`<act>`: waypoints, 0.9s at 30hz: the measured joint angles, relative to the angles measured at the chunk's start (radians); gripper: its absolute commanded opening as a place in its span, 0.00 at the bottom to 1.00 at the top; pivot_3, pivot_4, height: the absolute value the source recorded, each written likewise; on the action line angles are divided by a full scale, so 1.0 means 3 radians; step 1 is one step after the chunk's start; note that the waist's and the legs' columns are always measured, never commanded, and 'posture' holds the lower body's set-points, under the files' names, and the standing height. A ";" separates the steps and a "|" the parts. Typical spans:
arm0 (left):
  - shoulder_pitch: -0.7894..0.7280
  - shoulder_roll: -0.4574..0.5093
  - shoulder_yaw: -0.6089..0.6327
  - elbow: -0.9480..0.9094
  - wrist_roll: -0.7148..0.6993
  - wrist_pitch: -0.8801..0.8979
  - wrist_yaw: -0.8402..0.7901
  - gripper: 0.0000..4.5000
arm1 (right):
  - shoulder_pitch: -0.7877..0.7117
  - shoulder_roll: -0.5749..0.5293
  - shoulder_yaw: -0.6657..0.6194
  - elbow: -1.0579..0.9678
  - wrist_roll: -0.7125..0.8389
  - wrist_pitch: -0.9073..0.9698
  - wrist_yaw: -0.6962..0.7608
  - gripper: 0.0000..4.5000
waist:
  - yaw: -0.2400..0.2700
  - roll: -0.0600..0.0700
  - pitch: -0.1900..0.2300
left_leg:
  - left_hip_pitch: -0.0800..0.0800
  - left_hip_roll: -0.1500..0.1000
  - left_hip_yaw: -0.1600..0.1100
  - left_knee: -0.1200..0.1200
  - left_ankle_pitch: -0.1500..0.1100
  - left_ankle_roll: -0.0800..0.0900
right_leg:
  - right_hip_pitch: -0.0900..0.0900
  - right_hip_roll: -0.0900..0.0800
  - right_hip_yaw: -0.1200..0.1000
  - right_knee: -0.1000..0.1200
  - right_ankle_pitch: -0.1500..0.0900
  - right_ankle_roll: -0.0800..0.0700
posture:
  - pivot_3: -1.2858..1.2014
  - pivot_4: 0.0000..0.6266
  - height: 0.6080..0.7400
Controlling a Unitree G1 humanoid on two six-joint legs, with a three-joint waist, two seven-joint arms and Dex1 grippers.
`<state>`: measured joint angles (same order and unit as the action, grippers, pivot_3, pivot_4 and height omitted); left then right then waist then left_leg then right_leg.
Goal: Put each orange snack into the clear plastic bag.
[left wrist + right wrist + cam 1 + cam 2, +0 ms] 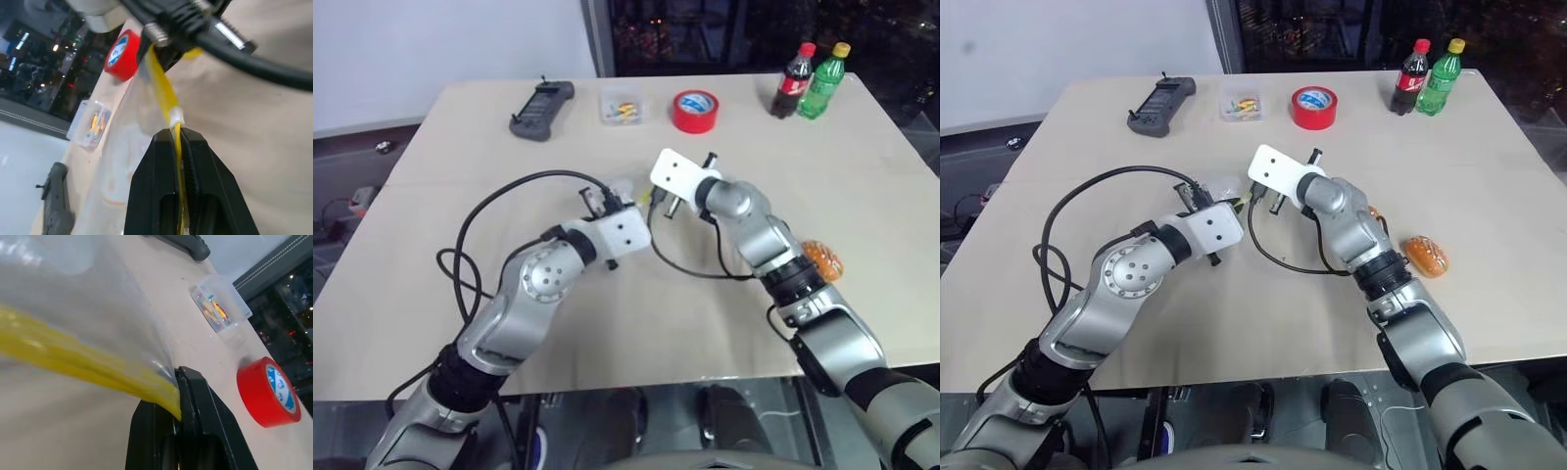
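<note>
Mid-table, both tools meet on the bag:
Left tool (178, 142): fingers pressed together, pinching yellow zip strip of the clear plastic bag (124, 147); strip runs between the two black fingers.
Right tool (178, 387): pinching the same yellow zip strip (73, 360) from the other end; clear film spreads away from it.
Clear plastic bag: held off the table between the two tools at table centre, mostly hidden by the wrists in the head views; a bit of clear film shows at (1224, 186).
Orange snack 1 (1426, 256): lies on table at about 3 o'clock from the bag, beside right forearm, not in the bag, well apart from it.
Orange snack 2 (1372, 212): only a sliver of orange shows behind right arm, at 3 o'clock of the bag, nearer than snack 1; cannot tell more.
Red tape roll (695, 110): on table at 12 o'clock from the bag, blue-white label on its core.
Small clear box (626, 108): just beside tape roll at its 9 o'clock, colored bits inside.
Black handheld device (541, 109): 9 o'clock of clear box, lying flat.
Cola bottle (794, 81): upright, far corner of table, 1 o'clock from the bag.
Green bottle (825, 81): upright, touching cola bottle at its 3 o'clock.
Table (862, 196): light beige top.
Black cables (460, 255): looping over table by left arm.
</note>
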<state>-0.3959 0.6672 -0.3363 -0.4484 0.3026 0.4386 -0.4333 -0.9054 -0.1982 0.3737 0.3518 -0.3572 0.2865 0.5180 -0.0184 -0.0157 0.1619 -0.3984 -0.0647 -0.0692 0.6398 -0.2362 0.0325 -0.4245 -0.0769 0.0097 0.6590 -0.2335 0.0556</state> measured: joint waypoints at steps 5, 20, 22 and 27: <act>-0.0006 -0.0163 0.0335 0.0433 -0.0159 -0.0546 0.0120 0.00 | 0.0132 -0.0110 -0.0125 -0.0169 0.0062 0.0051 -0.0021 0.51 | 0.0006 -0.0001 0.0000 | -0.0003 0.0000 -0.0001 0.0004 0.0000 0.0000 | -0.0001 -0.0001 -0.0001 0.0002 0.0000 0.0000 | 0.52 0.24 1.00; -0.0107 -0.0366 0.0877 0.1216 -0.1420 -0.1358 -0.0829 0.00 | 0.0712 0.0300 -0.0984 -0.1818 0.1363 0.1927 0.0194 0.01 | -0.0035 0.0000 0.0000 | -0.0009 0.0006 -0.0003 0.0025 -0.0006 0.0011 | -0.0003 0.0003 -0.0001 0.0015 0.0001 0.0001 | 0.52 0.24 1.00; -0.0107 -0.0370 0.0894 0.1216 -0.1483 -0.1358 -0.0884 0.00 | 0.0694 0.0329 -0.0984 -0.1797 0.1402 0.1954 0.0099 0.01 | -0.0034 0.0000 0.0000 | -0.0009 0.0002 -0.0003 0.0027 -0.0004 0.0007 | -0.0003 0.0000 -0.0001 0.0015 0.0001 0.0001 | 0.52 0.24 1.00; -0.0104 -0.0371 0.0947 0.1213 -0.1543 -0.1347 -0.0937 0.00 | 0.0670 0.0328 -0.1012 -0.1773 0.1519 0.2003 -0.0023 0.01 | -0.0037 0.0000 0.0000 | -0.0010 0.0001 -0.0003 0.0027 -0.0002 0.0003 | -0.0003 -0.0001 -0.0002 0.0015 0.0001 0.0001 | 0.52 0.24 1.00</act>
<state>-0.4272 0.5559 -0.0523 -0.0843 -0.1604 0.0346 -0.7144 -0.7044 -0.0997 0.0700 -0.1802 0.0984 0.8873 0.5111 -0.0294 -0.0158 0.1618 -0.4013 -0.0643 -0.0701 0.6478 -0.2368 0.0335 -0.4255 -0.0773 0.0092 0.6634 -0.2332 0.0558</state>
